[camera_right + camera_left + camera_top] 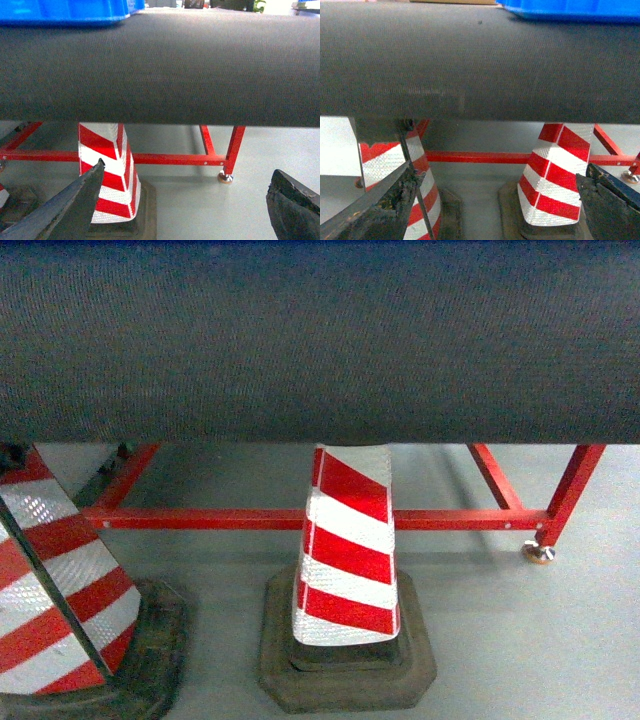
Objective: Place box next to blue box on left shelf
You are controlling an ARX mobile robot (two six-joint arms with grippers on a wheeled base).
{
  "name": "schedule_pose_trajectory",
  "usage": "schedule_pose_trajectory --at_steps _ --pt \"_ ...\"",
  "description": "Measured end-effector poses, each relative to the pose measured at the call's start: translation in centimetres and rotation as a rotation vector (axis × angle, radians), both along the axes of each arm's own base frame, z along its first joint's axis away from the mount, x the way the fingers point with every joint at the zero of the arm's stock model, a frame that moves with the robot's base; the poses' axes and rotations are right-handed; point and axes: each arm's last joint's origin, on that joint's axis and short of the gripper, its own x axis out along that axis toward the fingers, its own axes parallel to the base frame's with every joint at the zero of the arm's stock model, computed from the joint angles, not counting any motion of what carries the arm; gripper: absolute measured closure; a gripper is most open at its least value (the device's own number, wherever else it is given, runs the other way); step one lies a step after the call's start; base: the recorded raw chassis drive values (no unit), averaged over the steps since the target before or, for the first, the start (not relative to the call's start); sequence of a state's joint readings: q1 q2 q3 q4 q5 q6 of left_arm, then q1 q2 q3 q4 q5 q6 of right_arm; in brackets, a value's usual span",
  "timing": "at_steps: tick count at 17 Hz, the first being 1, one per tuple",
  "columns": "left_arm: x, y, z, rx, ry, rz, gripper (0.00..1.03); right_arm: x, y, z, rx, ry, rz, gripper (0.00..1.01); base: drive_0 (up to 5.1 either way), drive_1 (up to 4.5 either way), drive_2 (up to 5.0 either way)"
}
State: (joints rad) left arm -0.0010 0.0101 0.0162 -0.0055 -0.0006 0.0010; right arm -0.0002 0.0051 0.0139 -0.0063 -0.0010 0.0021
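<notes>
Nearest my wrist cams are the fingers themselves: left gripper (495,200) has both dark fingers at the bottom corners of its frame, spread wide, nothing between them; right gripper (187,200) same story, fingers far apart at lower left and lower right, holding nothing. Past them, a dark grey textured table surface (320,340) fills the top half of every view, its front edge cutting straight across mid-frame. The box (65,11) shows only as a bright blue strip sitting on that surface, upper left of the right wrist frame and upper right of the left wrist frame (570,9); not visible from the head cam. Left shelf isn't in any view. Under the table edge I see a red tubular frame (450,520) with a horizontal bar and a levelling foot (538,553) at right centre on grey floor (520,640). Red-and-white striped cone (345,550) stands centre-bottom on a dark rubber base (reflective bands), and a second cone (60,580) is cropped at the lower left.
</notes>
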Motion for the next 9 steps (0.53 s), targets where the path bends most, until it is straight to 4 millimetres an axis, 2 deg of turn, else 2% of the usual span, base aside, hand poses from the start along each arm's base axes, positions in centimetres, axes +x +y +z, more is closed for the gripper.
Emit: schedule_pose_trajectory --at_steps 9 --pt "0.00 0.00 0.00 0.000 0.000 0.000 0.05 0.00 0.00 0.00 0.000 0.000 0.000 0.03 0.0 0.00 0.0"
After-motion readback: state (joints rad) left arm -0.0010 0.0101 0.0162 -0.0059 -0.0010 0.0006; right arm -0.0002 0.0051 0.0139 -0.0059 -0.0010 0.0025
